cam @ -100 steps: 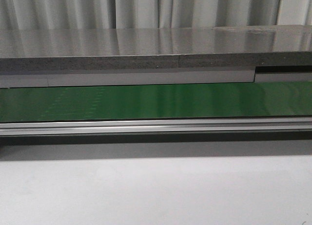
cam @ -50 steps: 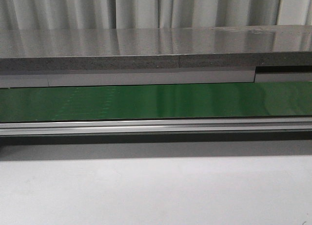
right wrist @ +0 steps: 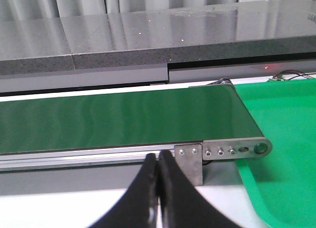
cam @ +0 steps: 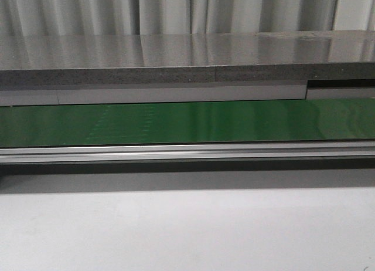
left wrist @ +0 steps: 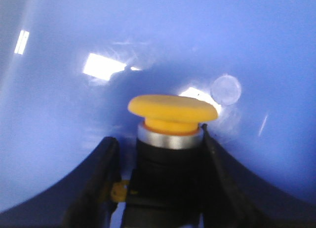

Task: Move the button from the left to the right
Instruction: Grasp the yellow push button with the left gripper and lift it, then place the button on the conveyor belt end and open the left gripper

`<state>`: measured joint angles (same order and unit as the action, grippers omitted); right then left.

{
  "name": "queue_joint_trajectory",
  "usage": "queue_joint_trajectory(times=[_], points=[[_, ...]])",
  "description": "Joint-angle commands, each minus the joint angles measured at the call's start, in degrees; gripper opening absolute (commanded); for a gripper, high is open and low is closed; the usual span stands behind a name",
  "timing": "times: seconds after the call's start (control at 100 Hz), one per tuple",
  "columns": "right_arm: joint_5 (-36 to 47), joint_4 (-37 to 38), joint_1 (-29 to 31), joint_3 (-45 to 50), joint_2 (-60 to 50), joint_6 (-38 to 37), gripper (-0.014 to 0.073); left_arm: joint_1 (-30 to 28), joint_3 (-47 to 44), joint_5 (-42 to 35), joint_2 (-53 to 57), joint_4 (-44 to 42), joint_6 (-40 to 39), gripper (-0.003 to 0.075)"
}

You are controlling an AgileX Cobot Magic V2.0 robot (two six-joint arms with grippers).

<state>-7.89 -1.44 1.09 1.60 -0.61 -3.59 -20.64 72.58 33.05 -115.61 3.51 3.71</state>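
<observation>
Gripping the button (left wrist: 170,139) by its dark body, the left gripper (left wrist: 158,183) has one black finger (left wrist: 96,183) pressed to each flank, the jaws parted only as far as the body is wide. The button stands upright between them: its long axis runs from the dark body up through a silver collar to the round orange-yellow cap, which points away from the fingers and sits clear above their tips. Close behind it curves a glossy blue surface (left wrist: 256,50) that fills the left wrist view, with bright reflections on it; whether the button's base rests on that surface is hidden by the fingers. A small yellow part shows beside the body, low by one finger.

The right gripper (right wrist: 157,188) holds nothing, its two black fingers brought together with only a thin seam between them. Past them lies a green belt (right wrist: 118,117) in a silver frame, whose right end meets a bright green mat (right wrist: 281,114).

From the front view, the belt (cam: 187,121) runs left to right across the scene, with a grey slab (cam: 187,63) on its far side and a white table (cam: 187,230) on its near side. Neither arm nor the button shows in that view.
</observation>
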Motion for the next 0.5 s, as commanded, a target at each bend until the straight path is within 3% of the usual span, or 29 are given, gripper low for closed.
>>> queue_joint_trajectory(times=[0.0,0.49], points=[[5.0,0.0,0.4,-0.9,-1.2,0.3,-0.0067,0.2,1.0,0.4,3.4,1.5,-0.4,-0.0019],[5.0,0.0,0.4,-0.9,-1.2,0.3,-0.0067,3.5,1.2,2.5,16.3,2.9,-0.3,-0.002]])
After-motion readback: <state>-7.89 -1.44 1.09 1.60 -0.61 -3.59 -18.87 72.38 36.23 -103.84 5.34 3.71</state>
